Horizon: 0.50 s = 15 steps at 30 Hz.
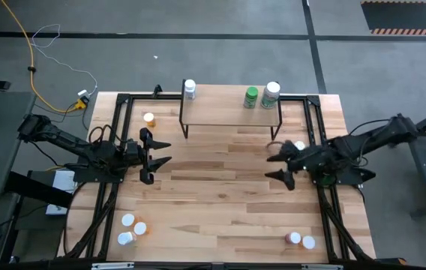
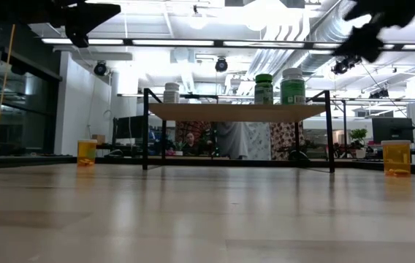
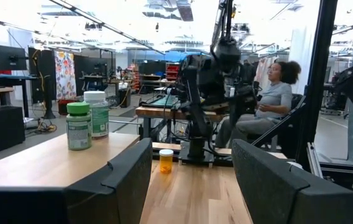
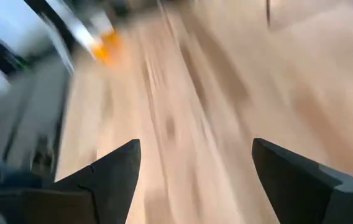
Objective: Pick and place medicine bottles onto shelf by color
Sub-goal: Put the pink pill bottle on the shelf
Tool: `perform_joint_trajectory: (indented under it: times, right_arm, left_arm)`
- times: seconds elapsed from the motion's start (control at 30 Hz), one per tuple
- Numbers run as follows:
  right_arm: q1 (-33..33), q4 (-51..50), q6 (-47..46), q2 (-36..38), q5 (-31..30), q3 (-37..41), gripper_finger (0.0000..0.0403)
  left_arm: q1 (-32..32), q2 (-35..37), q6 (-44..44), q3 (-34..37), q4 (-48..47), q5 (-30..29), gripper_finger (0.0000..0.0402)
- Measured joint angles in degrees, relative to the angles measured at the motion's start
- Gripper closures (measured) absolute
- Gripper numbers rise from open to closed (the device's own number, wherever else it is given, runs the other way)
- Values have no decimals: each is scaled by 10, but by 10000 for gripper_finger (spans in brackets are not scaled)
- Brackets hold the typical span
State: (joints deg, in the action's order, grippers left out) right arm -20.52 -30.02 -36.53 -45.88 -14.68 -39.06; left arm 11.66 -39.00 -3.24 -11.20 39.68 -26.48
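Hanging above the tabletop [image 1: 220,187] with fingers spread and nothing between them, the right gripper [image 1: 282,165] is sitting on the right side, just in front of the shelf's right end. Right beside it, toward the rail, an orange white-capped bottle [image 1: 299,147] is standing on the wood. The shelf [image 1: 228,112] is just beyond the gripper; on its right end a green bottle [image 1: 251,97] and a white-capped green-labelled bottle [image 1: 271,94] are standing side by side, and a white bottle [image 1: 190,89] is standing at its far left end. Well in front of the gripper, at the near right edge, two bottles [image 1: 301,240] are sitting together.

Hovering across the table, the left gripper [image 1: 157,152] is holding its fingers apart, empty. An orange bottle [image 1: 149,119] is standing just beyond it, beside the shelf's left legs. Three more bottles [image 1: 132,229] are clustering at the near left edge. In the left wrist view a seated person [image 3: 270,102] is showing past the table.
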Motion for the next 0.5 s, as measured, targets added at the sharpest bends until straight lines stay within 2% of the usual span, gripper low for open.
perform_joint_trajectory:
  times: [0.1,0.2,0.37,0.5]
  right_arm:
    - [-51,-180,-162,-60,21,-69,104]
    - [-112,-286,-306,-124,77,-116,104]
    - [-203,-332,-448,-220,168,-173,104]
    - [-251,-327,-525,-281,186,-210,104]
  left_arm:
    - [0,0,0,0,0,0,190]
    - [0,0,0,0,0,0,190]
    - [0,0,0,0,0,0,190]
    - [0,0,0,0,0,5,190]
